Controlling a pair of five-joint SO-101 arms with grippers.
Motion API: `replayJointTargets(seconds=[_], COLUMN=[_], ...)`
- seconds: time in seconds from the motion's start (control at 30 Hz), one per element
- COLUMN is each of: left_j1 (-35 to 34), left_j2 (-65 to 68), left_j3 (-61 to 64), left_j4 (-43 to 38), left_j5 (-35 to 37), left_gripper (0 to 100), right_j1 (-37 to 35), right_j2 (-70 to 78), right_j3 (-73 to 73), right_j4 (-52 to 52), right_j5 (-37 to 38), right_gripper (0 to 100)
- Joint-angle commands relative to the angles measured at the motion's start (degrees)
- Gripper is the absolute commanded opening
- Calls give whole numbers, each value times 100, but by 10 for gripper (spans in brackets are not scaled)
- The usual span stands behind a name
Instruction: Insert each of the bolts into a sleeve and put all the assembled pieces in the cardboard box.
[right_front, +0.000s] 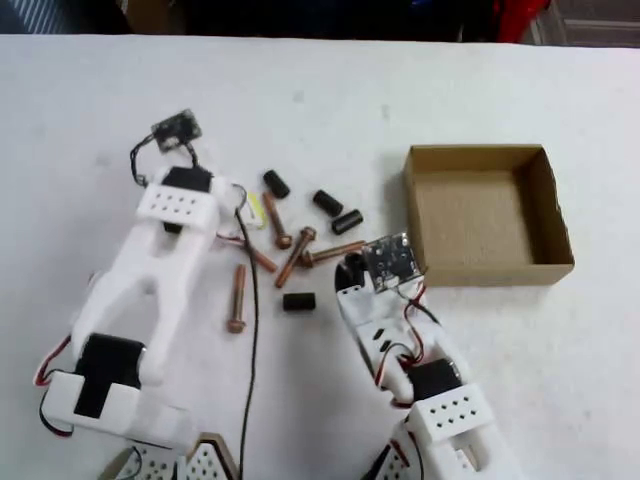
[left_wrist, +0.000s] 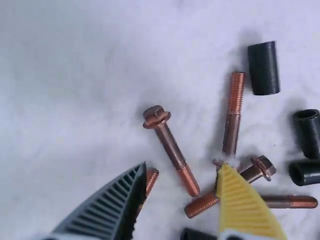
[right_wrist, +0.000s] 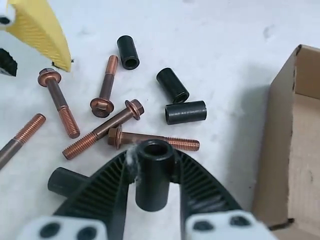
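White table (right_front: 480, 90) strewn with copper bolts (right_front: 238, 298), right jaws clamping a sleeve (right_wrist: 152, 175).

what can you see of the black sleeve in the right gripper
The sleeve is a short black tube, smooth and matte, perhaps plastic, with a round open bore at its far end. It lies along the right gripper, clamped between its dark ribbed fingers and touching both, just short of the copper bolts on the white table.
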Motion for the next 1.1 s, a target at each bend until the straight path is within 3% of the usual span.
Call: replayJointTargets(seconds=[0.0, 0.5, 0.7, 1.07], left_j1=[-31, -92, -277, -312], left_j2=[-13, -13, 760, 1851], left_j3=[158, 1143, 791, -554], left_j4=[-448, -1987, -2022, -1284], left_j5=[193, 255, 255, 255], left_gripper=[247, 203, 203, 203], right_j1=[-13, 22, 31, 31], right_j2=[-110, -110, -110, -110], right_j3=[-44, -35, -35, -35], right_j4=[-127, -101, -101, -101], right_j5=[88, 88, 88, 88], right_gripper=[16, 16, 16, 16])
